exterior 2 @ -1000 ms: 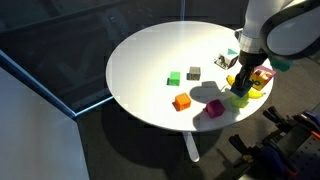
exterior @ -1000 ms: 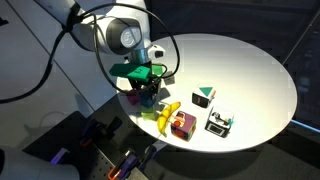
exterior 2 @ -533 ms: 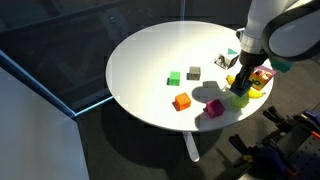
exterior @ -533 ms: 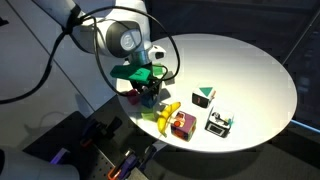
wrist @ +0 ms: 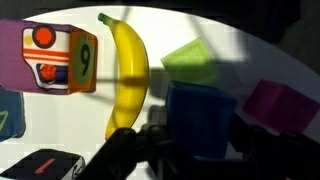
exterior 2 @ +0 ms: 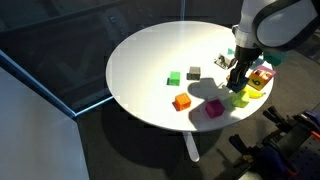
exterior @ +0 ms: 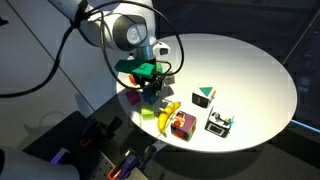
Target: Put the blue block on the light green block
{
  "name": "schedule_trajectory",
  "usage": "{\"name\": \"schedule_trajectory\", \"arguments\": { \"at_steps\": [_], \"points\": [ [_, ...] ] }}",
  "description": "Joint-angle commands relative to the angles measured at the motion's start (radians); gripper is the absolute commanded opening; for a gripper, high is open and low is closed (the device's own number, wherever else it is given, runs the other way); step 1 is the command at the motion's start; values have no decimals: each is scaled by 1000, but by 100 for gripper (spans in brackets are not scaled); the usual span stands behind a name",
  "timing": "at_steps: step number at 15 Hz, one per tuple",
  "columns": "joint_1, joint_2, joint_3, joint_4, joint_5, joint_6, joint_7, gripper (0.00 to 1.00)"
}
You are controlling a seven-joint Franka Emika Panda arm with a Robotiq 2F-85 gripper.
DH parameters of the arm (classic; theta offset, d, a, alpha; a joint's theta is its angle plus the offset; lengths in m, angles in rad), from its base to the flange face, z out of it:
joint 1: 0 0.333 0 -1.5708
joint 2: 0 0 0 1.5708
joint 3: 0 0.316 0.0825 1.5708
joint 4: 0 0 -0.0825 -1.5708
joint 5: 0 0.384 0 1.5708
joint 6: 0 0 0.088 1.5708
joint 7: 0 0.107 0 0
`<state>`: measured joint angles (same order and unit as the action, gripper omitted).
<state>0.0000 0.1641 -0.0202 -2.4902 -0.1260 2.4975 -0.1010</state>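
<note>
Wrist view: the claw (wrist: pixel 200 140) pinches the blue block (wrist: pixel 200 105), likely a light, rigid cube, by opposite flat faces near the tabletop's edge, beside the light green block (wrist: pixel 195 62) and banana (wrist: pixel 128 75).

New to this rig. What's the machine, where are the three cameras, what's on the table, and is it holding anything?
It is a single robot arm, steered by a person, with a two-finger gripper working over a round white table. Two pictures come from cameras standing apart from the robot, at different spots around the table. The third is from a camera on the wrist, looking past the fingers. On the table are a banana, the light green block, a magenta cube, an orange cube, a green cube, a grey cube and a numbered toy cube. The blue block sits between the fingers, apparently gripped.
</note>
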Motion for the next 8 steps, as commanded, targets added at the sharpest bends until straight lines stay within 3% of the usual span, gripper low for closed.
{"name": "schedule_trajectory", "arguments": {
  "at_steps": [1,8],
  "points": [
    [-4,27,10,56,24,-49,-5,31],
    [-9,-13,2,-21,-7,-20,-23,31]
  ]
}}
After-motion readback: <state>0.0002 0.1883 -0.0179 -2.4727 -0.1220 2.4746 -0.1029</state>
